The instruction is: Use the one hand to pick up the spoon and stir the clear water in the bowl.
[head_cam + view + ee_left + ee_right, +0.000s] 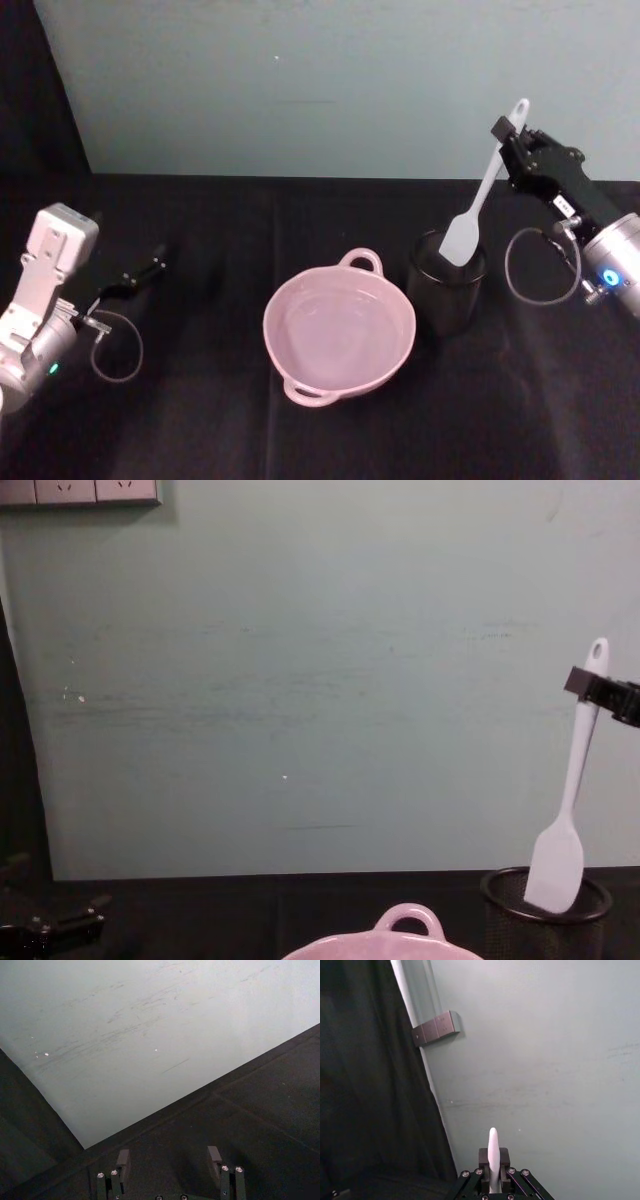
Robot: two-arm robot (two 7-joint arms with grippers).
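From the head view, the right gripper (512, 135) has its jaws clenched on the spoon (478, 205) near its top; it hangs nearly upright, blade down over the mesh cup (446, 281), beside the bowl (339, 338). The left gripper (150, 268) idles over the desk (200, 420), jaws apart in its wrist view. From the chest view, the blade dips just inside the cup's rim.

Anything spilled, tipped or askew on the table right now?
Nothing stands out. The bowl sits upright, no spill visible. The right gripper holds the spoon by its handle, blade at the mesh cup rim. The left gripper rests open.
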